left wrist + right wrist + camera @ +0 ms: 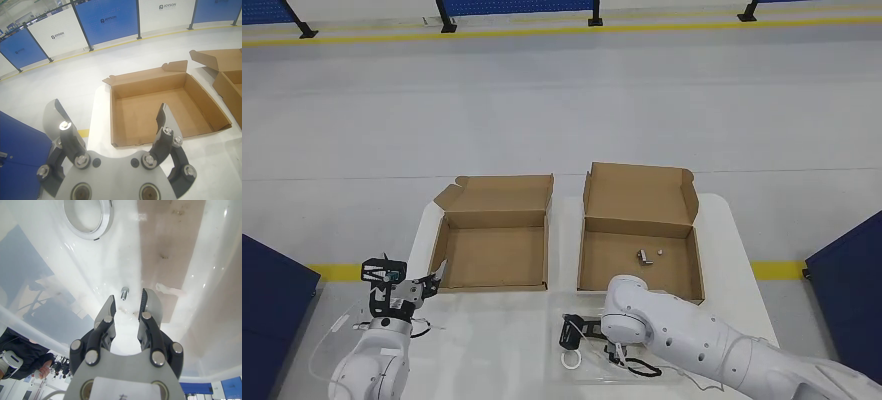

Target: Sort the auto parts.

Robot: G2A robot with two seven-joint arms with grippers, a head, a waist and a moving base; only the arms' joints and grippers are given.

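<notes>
A clear plastic tray (587, 375) at the table's front holds a small silver bolt (123, 293) and a metal ring (88, 218); the ring also shows as a white hoop (571, 361). My right gripper (128, 298) is open inside the tray, its fingertips on either side of the bolt and just short of it, nothing held. My left gripper (111, 109) is open and empty off the table's front-left corner, aimed toward the empty left cardboard box (162, 106). The right cardboard box (642, 255) has two small metal parts (645, 255) in it.
Both boxes stand side by side at the back of the white table (492, 340), lids (504, 198) folded back. A blue panel (267, 290) stands off the table's left side and another (852, 270) off the right.
</notes>
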